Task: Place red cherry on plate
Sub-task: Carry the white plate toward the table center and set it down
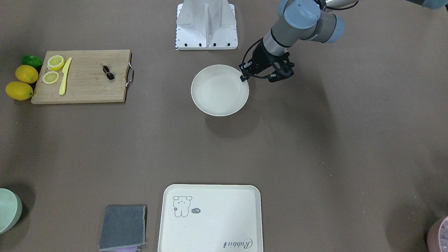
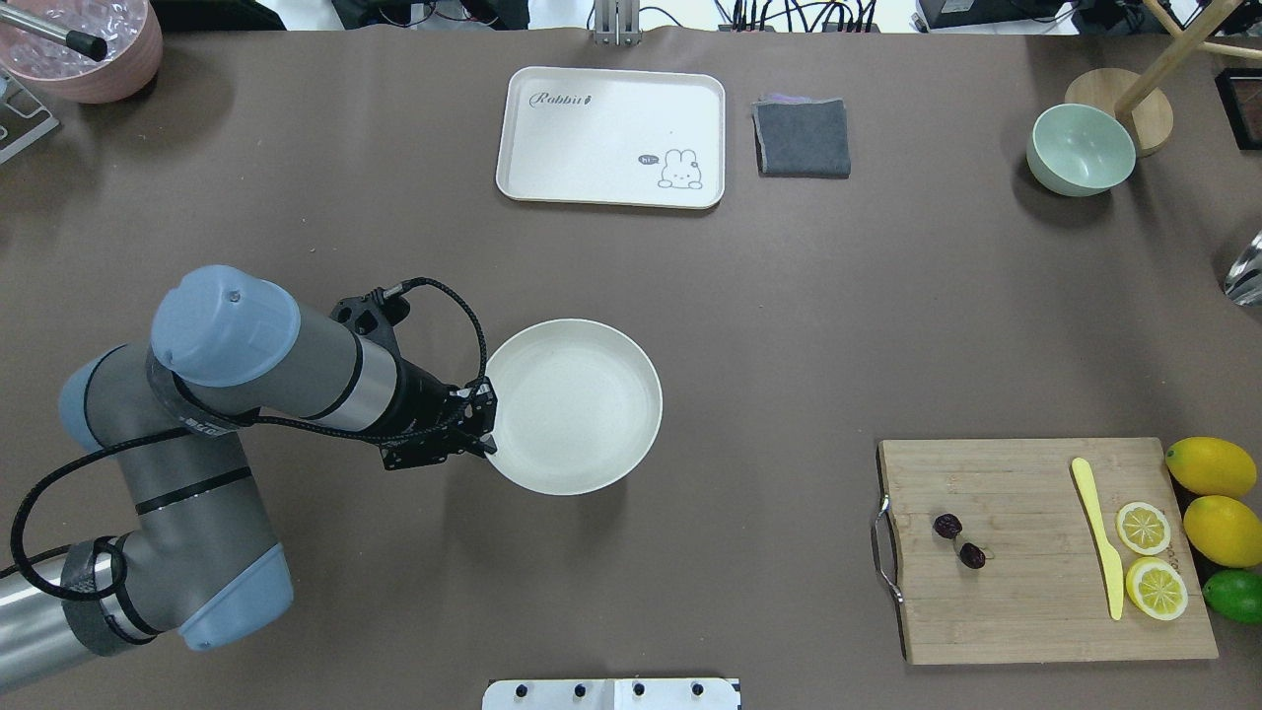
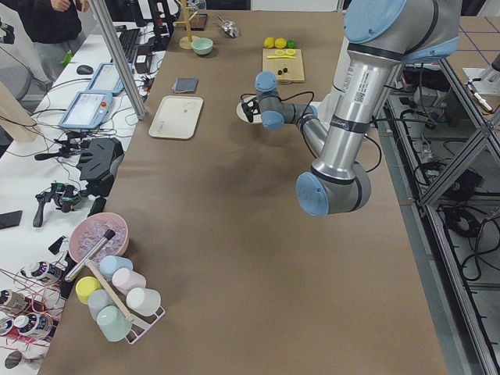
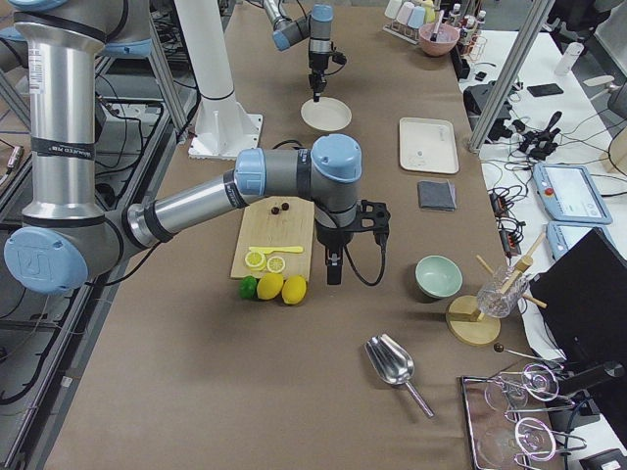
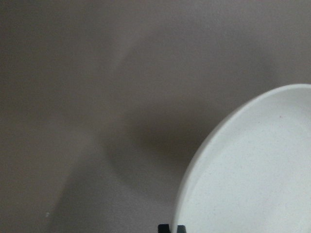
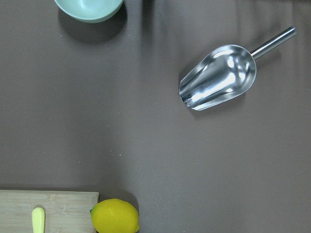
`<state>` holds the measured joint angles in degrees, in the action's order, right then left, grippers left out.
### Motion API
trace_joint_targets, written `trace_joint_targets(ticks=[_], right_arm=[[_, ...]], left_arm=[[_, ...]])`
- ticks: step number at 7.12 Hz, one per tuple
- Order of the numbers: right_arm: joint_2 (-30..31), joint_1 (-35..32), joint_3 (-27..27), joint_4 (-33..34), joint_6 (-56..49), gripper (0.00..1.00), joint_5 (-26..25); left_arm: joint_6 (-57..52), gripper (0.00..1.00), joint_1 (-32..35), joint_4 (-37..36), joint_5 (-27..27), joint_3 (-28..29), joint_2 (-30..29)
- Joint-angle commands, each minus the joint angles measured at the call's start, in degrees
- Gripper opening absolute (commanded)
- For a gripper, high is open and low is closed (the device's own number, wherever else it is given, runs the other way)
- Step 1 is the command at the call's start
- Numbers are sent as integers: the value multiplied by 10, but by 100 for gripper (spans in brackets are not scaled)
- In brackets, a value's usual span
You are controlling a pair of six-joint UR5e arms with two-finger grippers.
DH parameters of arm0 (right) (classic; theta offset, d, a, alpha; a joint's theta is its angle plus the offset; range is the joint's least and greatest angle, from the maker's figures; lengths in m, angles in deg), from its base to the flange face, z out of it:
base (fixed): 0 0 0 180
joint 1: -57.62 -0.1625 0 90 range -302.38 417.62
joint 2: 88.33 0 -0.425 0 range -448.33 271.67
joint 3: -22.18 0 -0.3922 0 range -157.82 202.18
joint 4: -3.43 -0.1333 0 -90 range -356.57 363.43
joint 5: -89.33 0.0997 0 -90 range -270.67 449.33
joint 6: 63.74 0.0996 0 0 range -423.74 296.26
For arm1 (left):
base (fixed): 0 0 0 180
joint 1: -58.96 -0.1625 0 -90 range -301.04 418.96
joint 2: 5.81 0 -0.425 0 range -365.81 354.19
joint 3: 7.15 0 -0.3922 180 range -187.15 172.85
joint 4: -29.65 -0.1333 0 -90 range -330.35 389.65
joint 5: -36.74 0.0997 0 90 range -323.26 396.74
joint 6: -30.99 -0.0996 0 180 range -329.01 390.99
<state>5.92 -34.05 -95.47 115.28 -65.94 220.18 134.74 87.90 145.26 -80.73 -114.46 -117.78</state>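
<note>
- Here, the cherry: two small, dark, glossy spheres joined by thin stems. It lies on the board near the metal handle, well apart from the plate.
- Plate: round, shallow, matt cream, with a raised rim, held in the air above mid-table.
- Left gripper: at the plate's rim, on the side away from the board. In the wrist view its dark tips sit almost together with the rim running between them, pinching it.
- Right gripper: points straight down over the table just beyond the board's lemon end. Whether it is spread or pressed together cannot be told.
- Open room: a broad stretch of bare, matt brown table separates the plate from the board's handle end.
- Board: pale wood, rectangular, straight-grained. At the end far from the cherry it carries a flat yellow knife and two lemon slices.
- Off that far edge: two oval lemons and a green lime, just beside the board.
</note>
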Motion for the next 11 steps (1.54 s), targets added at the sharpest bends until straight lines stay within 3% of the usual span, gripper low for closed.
trace_joint_targets(ticks=[1, 2, 3, 5, 6, 7, 11], right_arm=[[6, 0, -9, 1, 0, 100, 2], [6, 0, -12, 0, 0, 100, 1], [6, 0, -11, 0, 0, 100, 0], [0, 0, -9, -1, 0, 100, -5], [-1, 0, -9, -1, 0, 100, -5], [-1, 0, -6, -1, -1, 100, -6], [10, -1, -12, -1, -1, 100, -5]], left_arm=[[1, 0, -48, -25, 54, -20, -3], [6, 0, -101, -39, 121, -19, -4], [-1, 0, -120, -35, 134, -18, 0], [-64, 0, -110, -22, 132, 1, 3], [-72, 0, -75, -13, 119, 15, 1], [-83, 0, -46, -12, 71, 31, -3], [-74, 0, -34, 58, 73, 98, -11]])
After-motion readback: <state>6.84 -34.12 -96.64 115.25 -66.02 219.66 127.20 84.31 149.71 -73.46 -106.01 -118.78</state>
